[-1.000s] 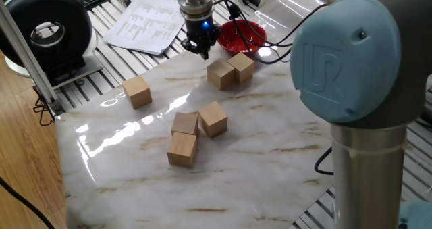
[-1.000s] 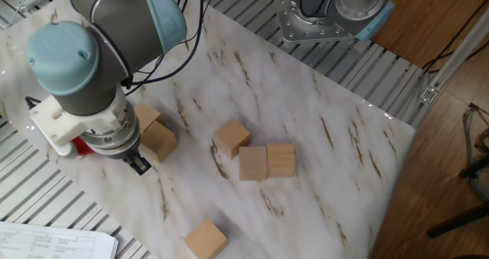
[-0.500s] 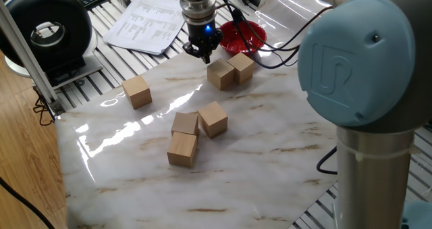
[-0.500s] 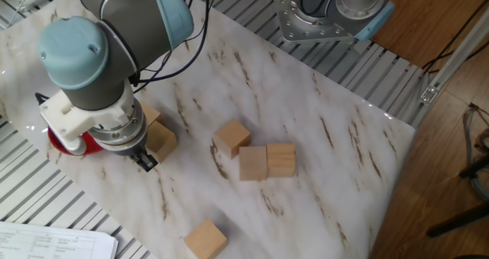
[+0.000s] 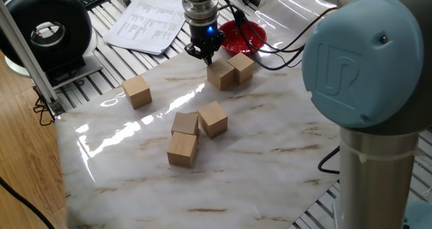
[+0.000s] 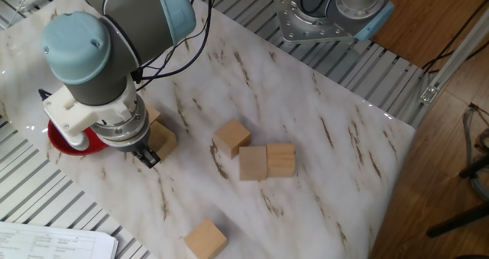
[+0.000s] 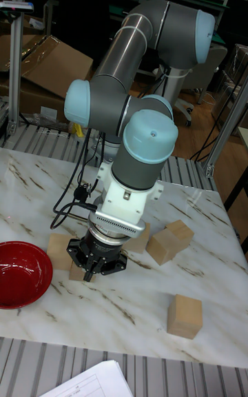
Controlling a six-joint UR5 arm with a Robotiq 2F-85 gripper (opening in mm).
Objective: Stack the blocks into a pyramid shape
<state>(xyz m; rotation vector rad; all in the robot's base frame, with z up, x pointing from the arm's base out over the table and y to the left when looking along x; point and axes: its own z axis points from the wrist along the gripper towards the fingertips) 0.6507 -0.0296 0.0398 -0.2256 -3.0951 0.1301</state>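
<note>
Six wooden blocks (image 5: 198, 125) scattered flat on marble tabletop (image 5: 270, 148), frame centre; none stacked. Hand (image 5: 204, 53) just above near block (image 5: 220, 74) of upper pair; spread or pinched: cannot tell. Light, rigid, smooth: grip opposite flat faces, mid-height.

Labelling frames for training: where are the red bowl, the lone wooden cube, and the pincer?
Round red bowl (image 5: 251, 32), one fixed view, inner wall.
Lone light-tan wooden cube (image 5: 137, 92), one fixed view, front face.
Pincer (image 5: 206, 56), one fixed view, between fingertips.

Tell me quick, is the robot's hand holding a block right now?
Gripper: holding nothing; its fingers hang just above a block near the red bowl. Open or shut cannot be told.
</note>
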